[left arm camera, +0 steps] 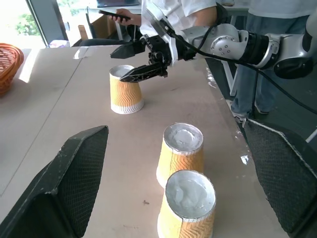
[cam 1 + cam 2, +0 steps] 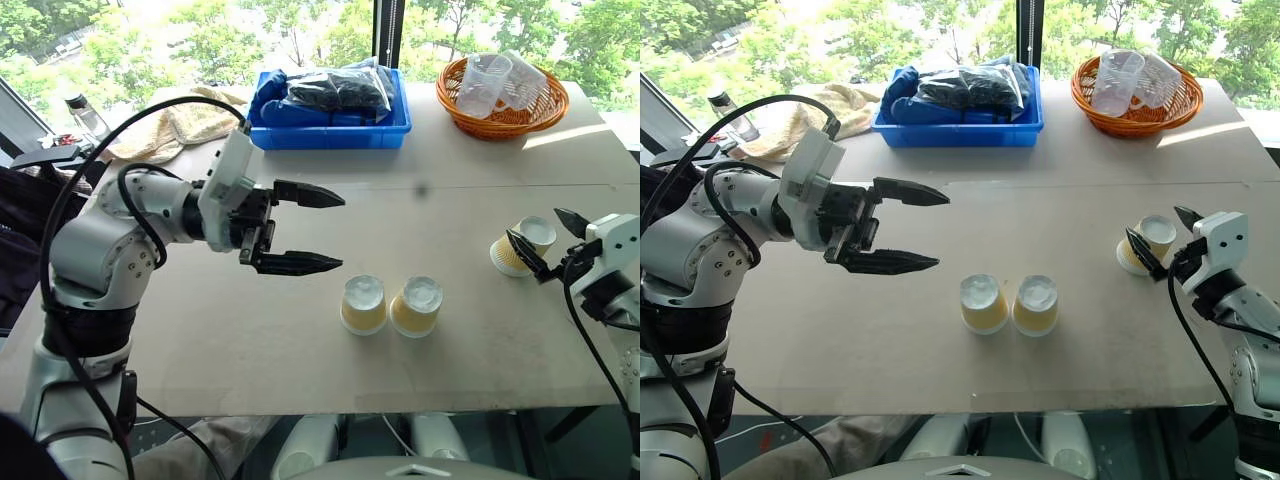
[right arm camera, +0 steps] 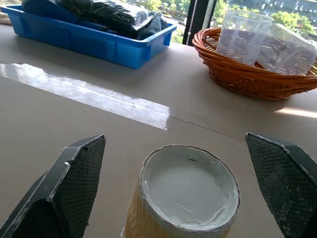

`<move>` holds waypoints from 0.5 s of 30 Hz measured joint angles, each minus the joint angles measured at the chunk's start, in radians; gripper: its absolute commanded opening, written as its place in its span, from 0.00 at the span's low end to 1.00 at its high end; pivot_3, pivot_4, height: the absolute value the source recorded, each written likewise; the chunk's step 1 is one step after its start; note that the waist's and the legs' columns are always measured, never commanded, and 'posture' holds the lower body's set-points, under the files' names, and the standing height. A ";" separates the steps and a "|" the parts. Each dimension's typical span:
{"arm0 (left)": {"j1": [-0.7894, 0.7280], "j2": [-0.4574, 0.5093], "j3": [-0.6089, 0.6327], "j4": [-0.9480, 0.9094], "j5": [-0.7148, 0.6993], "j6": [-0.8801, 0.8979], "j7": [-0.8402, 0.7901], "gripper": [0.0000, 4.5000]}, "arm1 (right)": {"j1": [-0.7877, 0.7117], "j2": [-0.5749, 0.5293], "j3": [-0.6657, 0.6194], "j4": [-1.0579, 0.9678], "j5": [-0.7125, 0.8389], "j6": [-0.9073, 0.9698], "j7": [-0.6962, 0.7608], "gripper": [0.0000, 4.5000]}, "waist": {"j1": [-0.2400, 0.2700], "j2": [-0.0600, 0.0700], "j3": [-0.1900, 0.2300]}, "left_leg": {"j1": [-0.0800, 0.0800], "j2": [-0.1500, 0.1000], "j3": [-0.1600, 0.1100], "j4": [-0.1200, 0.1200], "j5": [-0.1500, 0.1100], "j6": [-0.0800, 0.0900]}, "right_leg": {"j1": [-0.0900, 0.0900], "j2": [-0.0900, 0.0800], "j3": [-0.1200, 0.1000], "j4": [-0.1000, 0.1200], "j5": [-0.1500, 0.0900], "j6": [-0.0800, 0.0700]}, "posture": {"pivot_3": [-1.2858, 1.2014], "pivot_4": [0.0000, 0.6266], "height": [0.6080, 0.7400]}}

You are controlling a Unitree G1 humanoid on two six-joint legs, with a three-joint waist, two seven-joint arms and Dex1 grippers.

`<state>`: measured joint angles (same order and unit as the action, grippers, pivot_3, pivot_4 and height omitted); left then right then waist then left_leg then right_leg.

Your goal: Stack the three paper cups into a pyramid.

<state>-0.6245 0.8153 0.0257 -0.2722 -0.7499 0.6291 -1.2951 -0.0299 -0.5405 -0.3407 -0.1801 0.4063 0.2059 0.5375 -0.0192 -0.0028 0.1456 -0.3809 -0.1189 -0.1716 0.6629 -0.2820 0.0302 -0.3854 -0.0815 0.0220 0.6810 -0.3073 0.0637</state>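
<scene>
Tan-yellow ribbed paper forms the sides of all three cups, and each stands upside down on the table (image 2: 300, 215) with its white base facing up. Two cups form a pair near the middle of the near table area: the left cup of the pair (image 2: 363, 304) and the right cup of the pair (image 2: 416, 306) stand side by side, just beside each other or touching; the views do not settle which. The third cup (image 2: 524, 245) stands alone well to the right, near the right table edge, apart from the pair.

The left gripper (image 2: 320, 230) hangs above the table to the left of the pair, pointing right, with its two black fingers spread wide apart one above the other and nothing between them. It touches no cup.

The right gripper (image 2: 548, 245) is at the right edge of the table with both fingers spread wide. The third cup sits between the fingertips, with clear space on each side in the right wrist view, so the cup is framed but not gripped.

A blue bin (image 2: 330, 125) holding dark bagged items stands at the far side of the table. An orange wicker basket (image 2: 505, 118) with clear plastic cups (image 2: 487, 82) sits at the far right. A beige towel (image 2: 190, 120) lies at the far left. In the left wrist view, a person (image 1: 178, 12) stands beyond the table's right edge.
</scene>
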 measured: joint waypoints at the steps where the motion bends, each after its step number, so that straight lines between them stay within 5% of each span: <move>1: 0.000 -0.003 0.000 -0.001 -0.001 0.004 0.007 1.00 | -0.001 0.004 0.000 0.008 0.001 0.004 -0.004 0.99 | 0.001 0.000 0.000 | 0.000 0.000 0.000 0.000 0.000 0.000 | 0.000 0.000 0.000 0.000 0.000 0.000 | 0.52 0.24 1.00; 15: 0.011 -0.011 0.002 -0.023 -0.005 0.018 0.034 1.00 | -0.029 0.048 -0.013 0.008 0.127 0.142 -0.023 0.99 | 0.003 0.000 0.000 | 0.000 0.000 0.000 0.001 0.000 0.000 | 0.000 0.000 0.000 0.001 0.000 0.000 | 0.52 0.24 1.00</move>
<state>-0.6132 0.8044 0.0282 -0.2950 -0.7553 0.6470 -1.2607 -0.0589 -0.4928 -0.3541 -0.1719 0.5330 0.3479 0.5145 -0.0165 -0.0027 0.1457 -0.3809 -0.1189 -0.1721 0.6634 -0.2820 0.0303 -0.3854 -0.0815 0.0216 0.6819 -0.3073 0.0636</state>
